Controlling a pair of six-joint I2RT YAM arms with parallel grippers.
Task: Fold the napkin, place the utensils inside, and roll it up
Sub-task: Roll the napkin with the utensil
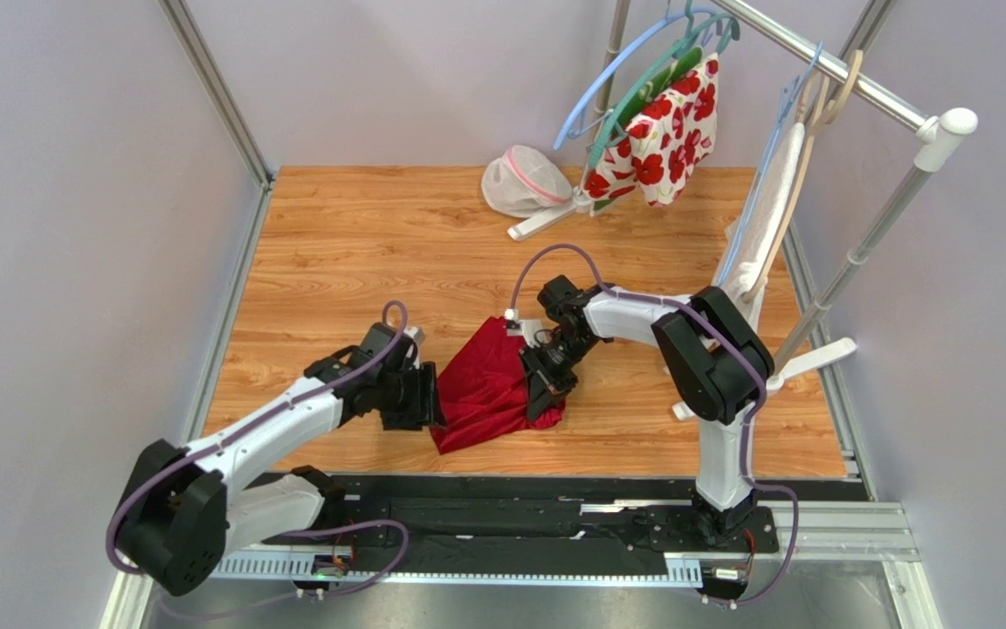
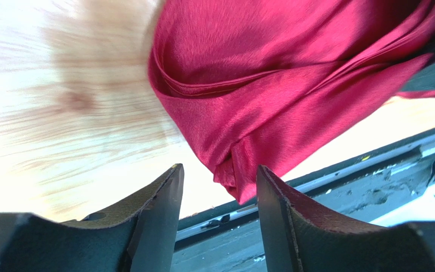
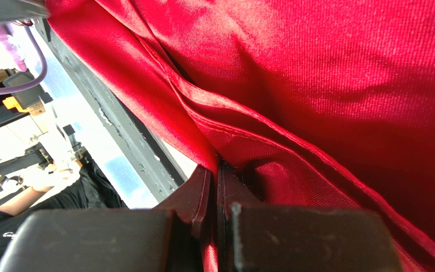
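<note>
Left gripper (image 2: 218,170) has its jaws apart, with a napkin (image 2: 271,85) corner dangling between the tips. It should close squarely on that hem. Right gripper (image 3: 215,175), jaws clamped on a napkin fold, should hold it taut and level.

walls (image 1: 75,197) pale grey | tabletop (image 1: 338,249) light wood | clothes rail (image 1: 863,79) steel, back right

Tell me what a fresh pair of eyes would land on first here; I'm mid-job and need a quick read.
The crimson napkin grabs the eye, bunched near the front edge of the wooden table. The right hand is pinched shut on a fold of it, while the left hand stands open with a napkin corner just beyond its fingers. Farther back, a white cloth with red flowers hangs on the rack.
</note>
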